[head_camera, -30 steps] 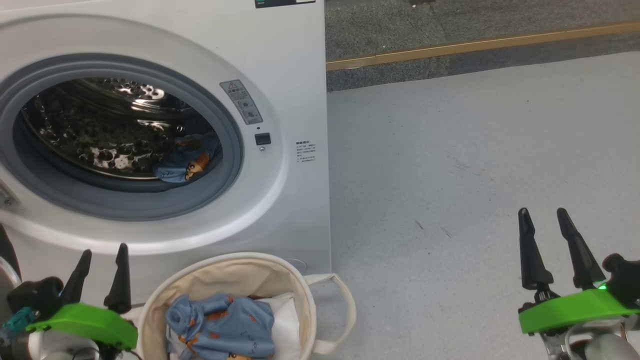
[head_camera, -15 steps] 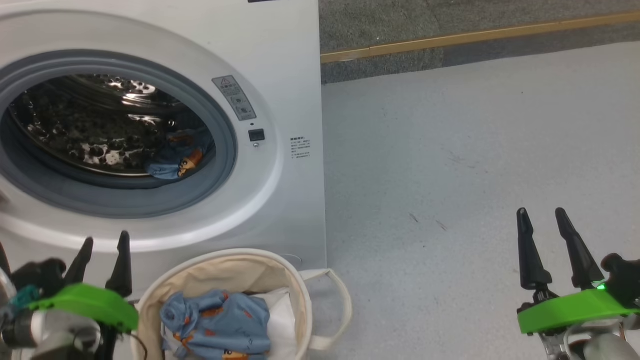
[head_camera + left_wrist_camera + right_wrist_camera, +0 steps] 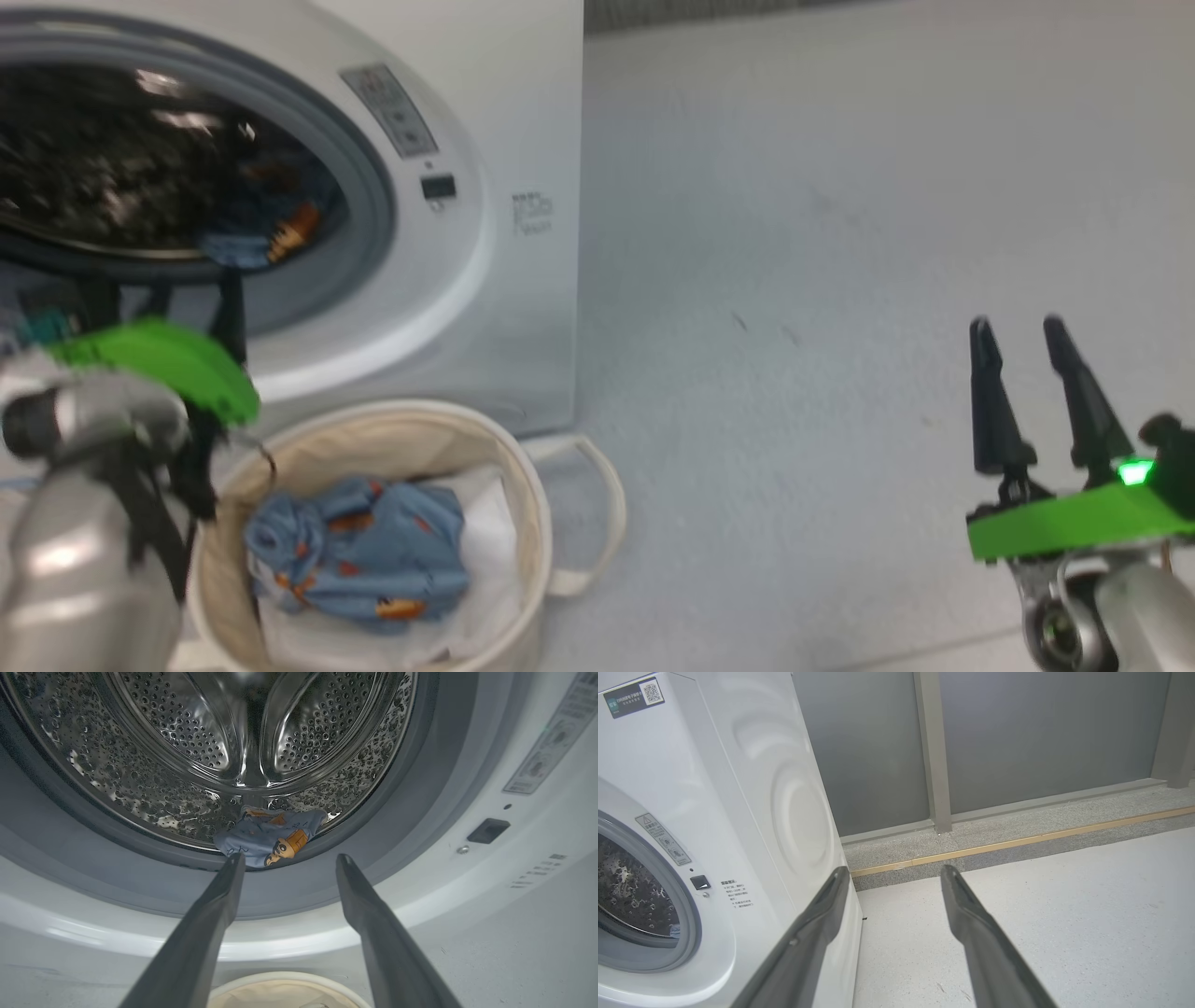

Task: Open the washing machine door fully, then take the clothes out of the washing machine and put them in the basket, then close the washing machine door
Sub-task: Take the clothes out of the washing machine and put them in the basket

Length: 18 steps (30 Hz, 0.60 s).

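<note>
Left fingers (image 3: 219, 905) now nearer the drum, apart, empty, clothes (image 3: 268, 835) ahead in wrist view; right fingers (image 3: 990, 401) apart

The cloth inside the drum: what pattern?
Light blue cloth with orange-brown cartoon figures; clearest in left wrist view.
</note>
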Motion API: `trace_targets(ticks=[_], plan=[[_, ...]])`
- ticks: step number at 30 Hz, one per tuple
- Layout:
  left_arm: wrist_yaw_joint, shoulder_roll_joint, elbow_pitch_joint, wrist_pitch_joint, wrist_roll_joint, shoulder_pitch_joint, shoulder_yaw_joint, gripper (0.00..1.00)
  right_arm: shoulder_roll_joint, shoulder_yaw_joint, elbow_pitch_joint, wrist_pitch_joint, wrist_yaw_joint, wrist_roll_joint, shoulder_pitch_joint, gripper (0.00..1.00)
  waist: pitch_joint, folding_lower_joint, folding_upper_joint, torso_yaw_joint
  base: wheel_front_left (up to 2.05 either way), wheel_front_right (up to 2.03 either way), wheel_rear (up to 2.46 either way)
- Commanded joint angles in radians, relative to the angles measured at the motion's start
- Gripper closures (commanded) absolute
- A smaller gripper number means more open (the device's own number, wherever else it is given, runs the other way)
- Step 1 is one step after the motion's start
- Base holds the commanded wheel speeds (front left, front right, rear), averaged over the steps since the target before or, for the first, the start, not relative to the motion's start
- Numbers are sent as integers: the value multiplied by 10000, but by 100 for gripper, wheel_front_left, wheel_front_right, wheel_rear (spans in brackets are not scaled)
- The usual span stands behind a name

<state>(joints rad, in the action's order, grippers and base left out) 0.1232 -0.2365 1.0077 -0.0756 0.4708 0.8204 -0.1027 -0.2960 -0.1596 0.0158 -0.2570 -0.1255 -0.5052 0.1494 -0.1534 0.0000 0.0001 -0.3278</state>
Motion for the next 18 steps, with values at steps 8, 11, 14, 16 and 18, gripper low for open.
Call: trace_targets(ticks=[8, 11, 14, 16, 18], plan=[[-585, -643, 1557, 475, -315, 2588, 24, 0, -120, -110, -447, -48, -52, -231, 892, 0, -1909, 0, -1, -685, 0, 0, 0], [-860, -754, 2000, 602, -402, 3238, -47, 0, -61, -100, -470, -48, -52, -290, 1058, 0, -2327, 0, -1, -807, 0, 0, 0], [-1252, -844, 2269, 723, -545, 3805, -163, 0, -22, -64, -483, -48, -52, -354, 1175, 0, -2714, 0, -1, -853, 0, 0, 0], [-1466, -871, 2374, 760, -541, 4154, -155, 0, -10, -57, -477, -48, -52, -368, 1242, 0, -2923, 0, -1, -861, 0, 0, 0], [-1714, -948, 2455, 726, -604, 4424, -199, 0, 25, -45, -483, -48, -52, -380, 1316, 0, -3072, 0, -1, -880, 0, 0, 0]])
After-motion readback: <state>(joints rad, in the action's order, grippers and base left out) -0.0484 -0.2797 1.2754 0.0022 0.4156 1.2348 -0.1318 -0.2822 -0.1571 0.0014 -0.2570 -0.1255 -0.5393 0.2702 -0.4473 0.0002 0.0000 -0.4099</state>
